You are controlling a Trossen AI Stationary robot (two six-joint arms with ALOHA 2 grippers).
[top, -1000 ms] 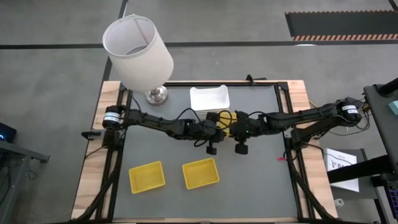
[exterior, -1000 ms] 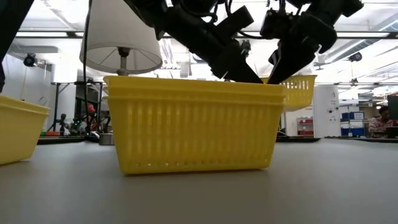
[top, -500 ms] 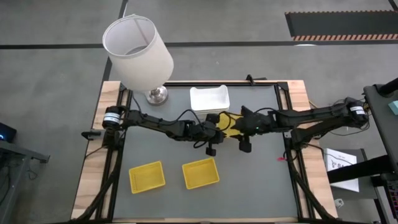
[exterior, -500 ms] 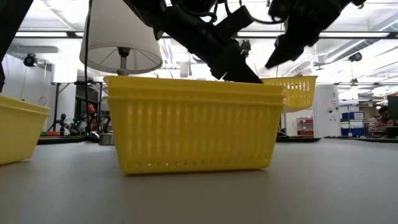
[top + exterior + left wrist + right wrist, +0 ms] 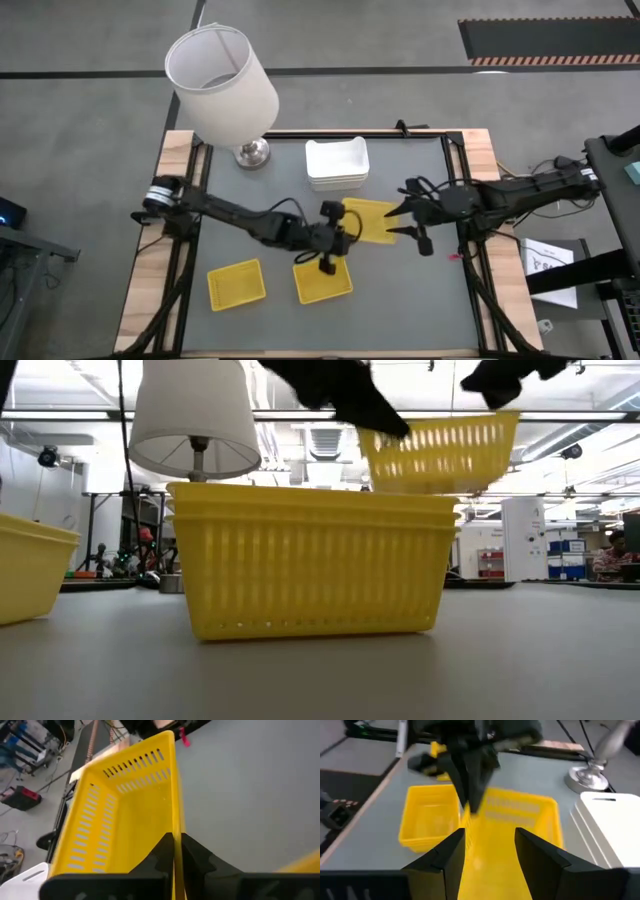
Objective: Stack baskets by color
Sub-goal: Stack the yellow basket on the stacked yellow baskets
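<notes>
My left gripper (image 5: 336,222) is pinched shut on the thin side wall of a bright yellow slotted plastic basket (image 5: 370,221), which hangs clear of the grey table (image 5: 400,300). My right gripper (image 5: 402,222), at the basket's far end, stands part open with nothing between its fingers.

The relation that matters: the yellow mesh-sided basket on the table in front (image 5: 322,279) lies just toward the table's near edge from the carried one, partly under my left wrist. My left arm is the nearer, and it alone has the load. The carried basket's long axis runs across the table, roughly in line with the target's, so by my judgement little turning is needed, only a shift nearward and a descent.

A second yellow basket (image 5: 236,283) sits left of the target. The stack of plain white plastic baskets (image 5: 336,163) sits at the back, beside the white lampshade on a chrome base (image 5: 220,75).

The low view shows the carried basket above the target's rim and tilted. The high view hides that height but gives the offset. My left wrist view shows the wall clamped between both fingers (image 5: 159,856).
</notes>
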